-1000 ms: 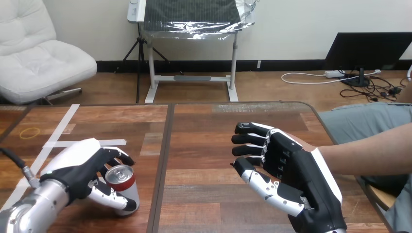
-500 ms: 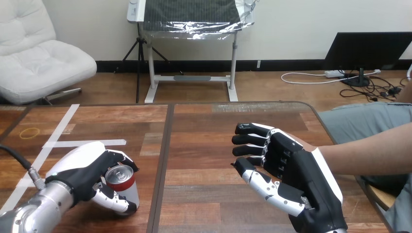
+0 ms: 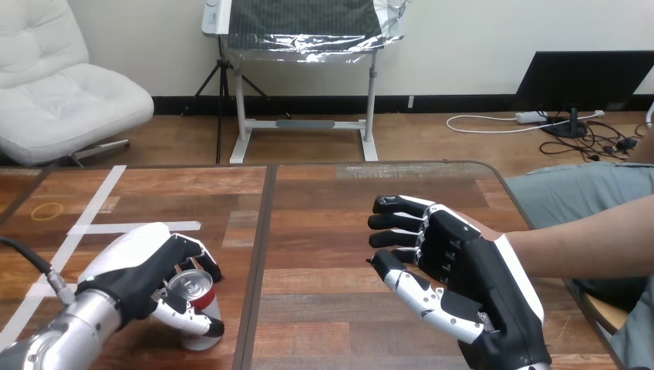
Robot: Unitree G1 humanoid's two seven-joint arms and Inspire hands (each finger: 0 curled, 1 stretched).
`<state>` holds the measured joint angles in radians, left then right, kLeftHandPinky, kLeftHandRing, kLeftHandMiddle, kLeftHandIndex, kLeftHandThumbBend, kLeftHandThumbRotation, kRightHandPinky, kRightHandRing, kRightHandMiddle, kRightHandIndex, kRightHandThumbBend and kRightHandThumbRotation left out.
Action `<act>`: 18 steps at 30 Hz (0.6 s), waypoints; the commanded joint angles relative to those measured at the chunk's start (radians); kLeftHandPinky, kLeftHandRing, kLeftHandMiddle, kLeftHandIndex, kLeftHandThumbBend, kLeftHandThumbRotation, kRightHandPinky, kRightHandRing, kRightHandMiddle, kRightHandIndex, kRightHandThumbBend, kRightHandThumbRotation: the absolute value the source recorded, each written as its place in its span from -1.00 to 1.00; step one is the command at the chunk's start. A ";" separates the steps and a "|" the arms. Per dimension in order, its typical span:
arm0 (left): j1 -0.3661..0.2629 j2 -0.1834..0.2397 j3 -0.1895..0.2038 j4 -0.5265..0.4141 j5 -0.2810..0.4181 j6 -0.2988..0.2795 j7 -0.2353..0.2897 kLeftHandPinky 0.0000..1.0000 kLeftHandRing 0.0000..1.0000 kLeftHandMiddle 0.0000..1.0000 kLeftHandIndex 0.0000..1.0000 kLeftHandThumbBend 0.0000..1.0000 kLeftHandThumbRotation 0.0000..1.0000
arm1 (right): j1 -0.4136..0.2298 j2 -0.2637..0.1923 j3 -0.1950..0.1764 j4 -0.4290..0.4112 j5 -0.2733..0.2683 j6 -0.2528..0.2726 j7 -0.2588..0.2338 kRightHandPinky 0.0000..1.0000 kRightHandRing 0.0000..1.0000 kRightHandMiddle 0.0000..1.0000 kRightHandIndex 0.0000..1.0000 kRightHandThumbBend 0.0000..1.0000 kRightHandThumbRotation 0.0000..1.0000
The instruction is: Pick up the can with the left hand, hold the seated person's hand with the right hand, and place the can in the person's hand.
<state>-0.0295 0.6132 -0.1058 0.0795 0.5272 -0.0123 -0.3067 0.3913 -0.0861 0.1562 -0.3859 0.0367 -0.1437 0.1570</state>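
- The robot's left hand (image 3: 135, 271), black with white shells, closes round a small drink can (image 3: 202, 302) near the left front of the brown wooden table (image 3: 332, 200). The fingers curl over the can's far side and the thumb crosses its near side.
- The can has a silver top with a pull tab, a red band below the rim and a pale, whitish lower part. It leans slightly rather than standing straight. Whether its base touches the wood cannot be told.
- The robot's right hand (image 3: 463, 274) is over the table's right half, well apart from the can. Its fingers reach leftward, spread and only lightly bent, with the thumb stretched out below them; nothing is seen in its grasp.
- A person's bare forearm (image 3: 586, 245) comes in from the right edge and passes behind the right hand. The person's hand is hidden there, so contact between the two cannot be judged.
- Strips of white tape (image 3: 108, 228) and a thin yellow ring (image 3: 48, 210) lie on the table's far left.
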 commanded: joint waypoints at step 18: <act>-0.055 -0.021 0.007 0.062 -0.009 -0.068 0.118 -0.20 -0.14 -0.02 0.07 0.35 -1.00 | -0.036 0.003 -0.008 -0.043 0.016 -0.003 0.002 0.19 0.34 0.41 0.41 -0.06 -1.00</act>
<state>-0.0295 0.6038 -0.1058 0.1329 0.5222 -0.0584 -0.2295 0.3915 -0.0861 0.1561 -0.3866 0.0390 -0.1386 0.1571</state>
